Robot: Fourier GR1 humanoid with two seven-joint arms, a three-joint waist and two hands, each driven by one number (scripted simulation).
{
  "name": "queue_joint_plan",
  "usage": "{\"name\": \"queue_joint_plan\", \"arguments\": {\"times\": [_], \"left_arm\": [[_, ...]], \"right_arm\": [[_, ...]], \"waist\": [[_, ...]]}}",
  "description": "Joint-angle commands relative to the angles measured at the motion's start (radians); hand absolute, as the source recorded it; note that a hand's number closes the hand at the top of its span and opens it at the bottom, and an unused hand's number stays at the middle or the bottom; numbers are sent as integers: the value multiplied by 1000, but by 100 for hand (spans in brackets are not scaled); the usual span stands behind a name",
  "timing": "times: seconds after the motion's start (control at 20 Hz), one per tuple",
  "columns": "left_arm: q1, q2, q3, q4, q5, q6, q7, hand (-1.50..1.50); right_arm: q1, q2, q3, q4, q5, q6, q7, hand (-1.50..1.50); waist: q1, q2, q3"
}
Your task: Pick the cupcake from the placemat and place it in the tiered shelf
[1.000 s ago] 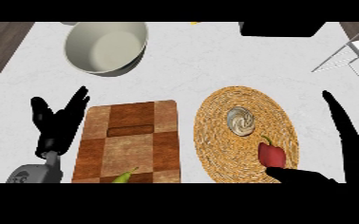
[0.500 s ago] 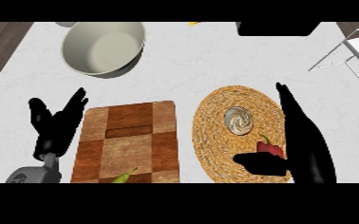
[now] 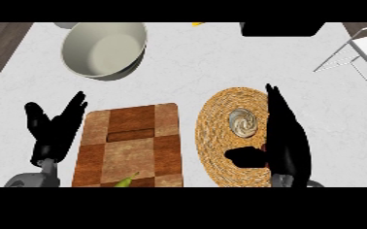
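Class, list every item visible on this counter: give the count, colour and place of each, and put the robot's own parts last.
Bowl: one, cream, far left.
Cutting board: one, brown chequered wood, near left.
Placemat: one, woven tan, round, near right.
Cupcake: one, pale swirled top, on the placemat.
Tiered shelf: one, white wire, right edge.
Black object: one, top edge.
Green item: one, board's near edge, unidentifiable.
Left hand: black, open, resting, left edge.
Right hand: black, open, over the placemat's right side.
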Motion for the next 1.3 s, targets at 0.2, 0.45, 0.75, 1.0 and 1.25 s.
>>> {"name": "queue_joint_plan", "arguments": {"times": [0.2,0.45,0.75,1.0,1.25], "left_arm": [[-2,-44,-13,41,-36,19,18,0],[-56,-40,11,62,-19,5,65,0],[28,-22,36,37,-5,-59,8,0],[32,-47,19,3,-36,-42,41,0],[-14,-53,47,46,-59,-33,35,0]], "right_arm": [[12,121,5,70,126,19,105,-150],[10,114,-88,175,128,14,8,-150],[7,140,-141,284,179,-36,-66,-150],[-72,179,-179,374,187,-84,-112,-150],[65,162,-161,344,195,-140,-215,-150]], "waist": [[-6,5,-7],[-8,7,-7],[-1,6,-6],[1,6,-6],[-7,6,-6]]}}
